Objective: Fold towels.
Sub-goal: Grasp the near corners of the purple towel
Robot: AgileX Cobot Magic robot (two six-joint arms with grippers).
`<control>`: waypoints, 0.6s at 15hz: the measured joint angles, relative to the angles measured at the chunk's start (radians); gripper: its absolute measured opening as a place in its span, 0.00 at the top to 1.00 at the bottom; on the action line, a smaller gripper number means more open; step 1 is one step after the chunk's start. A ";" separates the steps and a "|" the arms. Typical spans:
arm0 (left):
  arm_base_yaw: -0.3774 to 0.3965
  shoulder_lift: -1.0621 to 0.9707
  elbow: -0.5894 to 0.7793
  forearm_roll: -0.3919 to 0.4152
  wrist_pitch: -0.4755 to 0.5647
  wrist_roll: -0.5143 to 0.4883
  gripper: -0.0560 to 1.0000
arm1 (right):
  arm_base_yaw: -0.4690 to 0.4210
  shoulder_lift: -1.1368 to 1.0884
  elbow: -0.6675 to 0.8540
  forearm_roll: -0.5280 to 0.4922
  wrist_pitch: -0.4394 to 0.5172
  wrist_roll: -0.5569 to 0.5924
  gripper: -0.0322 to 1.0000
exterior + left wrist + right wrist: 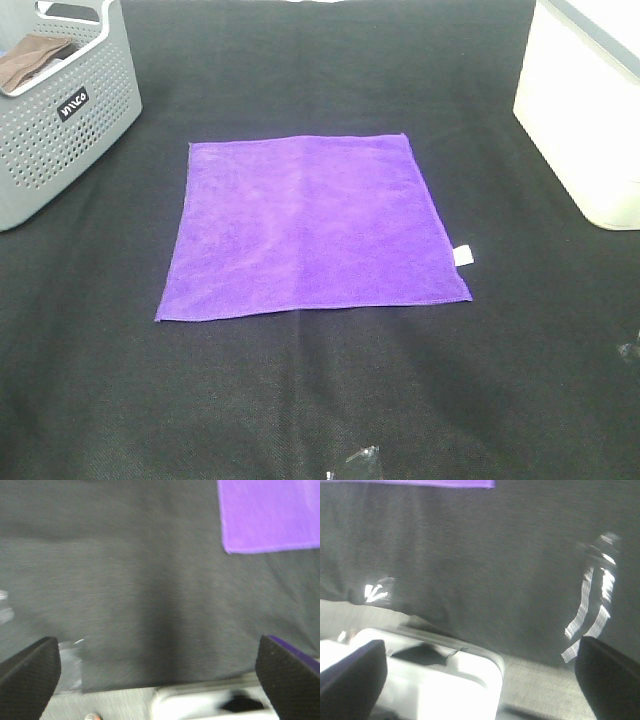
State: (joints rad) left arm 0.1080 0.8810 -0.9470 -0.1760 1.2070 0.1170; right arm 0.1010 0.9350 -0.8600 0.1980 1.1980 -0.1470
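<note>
Towel (310,225) flat; left pincer (158,677) and right pincer (481,677) wide-jawed, both clear of it

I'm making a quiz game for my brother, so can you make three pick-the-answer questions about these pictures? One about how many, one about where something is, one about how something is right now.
1. How many bright purple square microfibre towels lie on the black table cover? A) one B) two C) three
2. Where is the brown cloth? A) on the purple towel B) in the grey perforated plastic basket C) on the floor
3. How is the purple towel now? A) rolled up B) folded in half C) spread flat

Answers:
1 A, only one purple towel shows.
2 B, the brown cloth sits in the basket's open top.
3 C, all four edges lie open with no fold.
</note>
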 joint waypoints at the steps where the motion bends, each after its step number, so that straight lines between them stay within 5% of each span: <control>1: 0.000 0.110 -0.030 -0.056 -0.022 0.048 0.01 | 0.000 0.160 -0.049 0.050 -0.048 -0.055 0.04; 5: 0.000 0.536 -0.052 -0.540 -0.140 0.455 0.01 | -0.168 0.544 -0.170 0.487 -0.136 -0.383 0.04; 7: 0.000 0.671 -0.052 -0.673 -0.190 0.600 0.01 | -0.196 0.650 -0.190 0.598 -0.138 -0.513 0.04; 9: 0.000 0.732 -0.052 -0.701 -0.197 0.634 0.01 | -0.196 0.702 -0.190 0.622 -0.131 -0.543 0.04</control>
State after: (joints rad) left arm 0.1080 1.6130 -0.9990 -0.8770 1.0100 0.7510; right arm -0.0950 1.6370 -1.0500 0.8200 1.0670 -0.6900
